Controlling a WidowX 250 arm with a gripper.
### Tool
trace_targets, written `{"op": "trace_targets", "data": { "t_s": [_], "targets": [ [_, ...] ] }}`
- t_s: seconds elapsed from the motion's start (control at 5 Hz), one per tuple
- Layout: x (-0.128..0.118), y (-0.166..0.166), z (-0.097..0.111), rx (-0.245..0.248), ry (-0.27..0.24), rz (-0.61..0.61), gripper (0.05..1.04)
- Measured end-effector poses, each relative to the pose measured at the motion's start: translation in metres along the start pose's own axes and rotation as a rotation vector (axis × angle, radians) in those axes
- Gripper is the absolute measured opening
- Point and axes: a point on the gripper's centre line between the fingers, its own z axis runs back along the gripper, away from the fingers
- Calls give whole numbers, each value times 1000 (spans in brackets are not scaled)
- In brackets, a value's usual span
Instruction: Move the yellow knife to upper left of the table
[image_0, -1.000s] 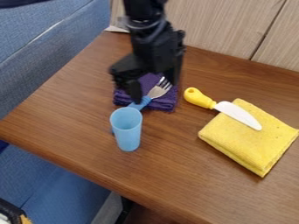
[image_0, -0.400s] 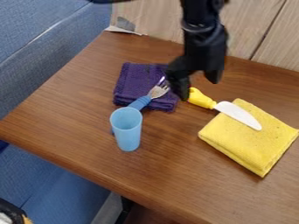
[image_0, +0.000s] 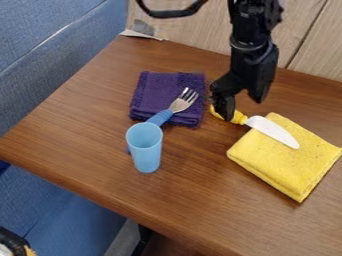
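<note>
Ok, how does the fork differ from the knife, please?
The fork has a blue handle, the knife a yellow one. The fork's head is silvery and pronged, the knife's blade plain white. The fork lies partly on the purple cloth, the knife partly on the yellow cloth. Both handles point leftward in the picture.

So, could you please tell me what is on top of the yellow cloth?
The yellow knife rests its white blade on the folded cloth; the cloth right under the blade is covered, and anything beneath the cloth cannot be seen.
</note>
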Motion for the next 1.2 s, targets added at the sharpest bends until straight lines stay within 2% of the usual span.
{"op": "trace_targets", "data": {
  "t_s": [0.2, 0.4, 0.6, 0.8, 1.0, 1.2],
  "targets": [
    [-4, 2, -9, -23, 12, 17, 1001],
    [-11, -2, -18, -78, 55, 31, 1001],
    [-12, -7, -26, -121, 57, 30, 945],
    [-11, -5, -28, -118, 42, 10, 654],
    [-10, -5, -27, -124, 34, 2, 421],
    [-7, -7, -27, -130, 21, 10, 418]
  ]
}}
